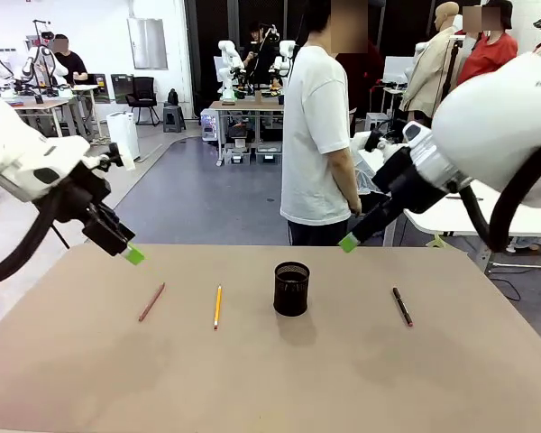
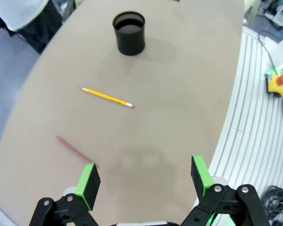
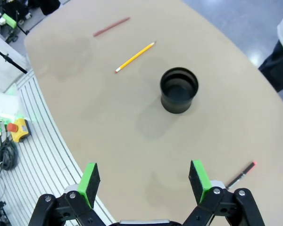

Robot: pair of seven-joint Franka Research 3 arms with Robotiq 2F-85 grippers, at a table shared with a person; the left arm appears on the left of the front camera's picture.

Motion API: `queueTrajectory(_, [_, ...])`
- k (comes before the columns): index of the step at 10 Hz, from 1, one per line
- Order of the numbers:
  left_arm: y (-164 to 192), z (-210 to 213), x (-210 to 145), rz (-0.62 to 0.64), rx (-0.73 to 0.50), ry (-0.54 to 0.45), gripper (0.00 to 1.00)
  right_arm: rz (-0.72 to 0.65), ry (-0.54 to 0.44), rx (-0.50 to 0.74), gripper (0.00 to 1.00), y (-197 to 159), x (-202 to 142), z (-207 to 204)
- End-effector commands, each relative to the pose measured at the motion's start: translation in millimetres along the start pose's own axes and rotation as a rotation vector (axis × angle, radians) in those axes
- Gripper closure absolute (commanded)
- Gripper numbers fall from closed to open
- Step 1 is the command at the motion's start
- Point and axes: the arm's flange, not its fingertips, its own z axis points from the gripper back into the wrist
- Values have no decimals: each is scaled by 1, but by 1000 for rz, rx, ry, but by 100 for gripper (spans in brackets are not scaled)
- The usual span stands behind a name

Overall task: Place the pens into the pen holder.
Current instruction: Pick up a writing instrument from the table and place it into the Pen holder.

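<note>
The black mesh pen holder (image 1: 291, 288) stands upright and empty mid-table, also seen as the pen holder (image 2: 129, 33) and the pen holder (image 3: 179, 89). A yellow pencil (image 1: 217, 306) lies left of it, and a reddish-brown pen (image 1: 151, 301) lies farther left. A dark pen with a red tip (image 1: 402, 307) lies to the holder's right. My left gripper (image 1: 133, 255) hovers open above the table's left side, above the reddish-brown pen (image 2: 75, 150) and near the yellow pencil (image 2: 107, 98). My right gripper (image 1: 347, 243) hangs open above the table's right side, high above the dark pen (image 3: 241, 174).
A person in a white T-shirt (image 1: 317, 135) stands at the far edge behind the holder. The tan table (image 1: 270, 379) has free room at the front. A red emergency button (image 2: 277, 84) sits off the table's edge on the floor side.
</note>
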Motion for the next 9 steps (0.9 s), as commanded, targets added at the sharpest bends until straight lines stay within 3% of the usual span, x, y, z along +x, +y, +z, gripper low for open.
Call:
queueTrajectory(1, [7,17,-3,-35,21,-51,0,39,-49,51,0,-30,2,15])
queueTrajectory(4, [28,47,-1,-55,25,-64,0,56,-99,45,0,-66,-3,45])
queueTrajectory(9, [48,65,-3,-69,89,-113,0,108,-215,64,0,-94,-19,83])
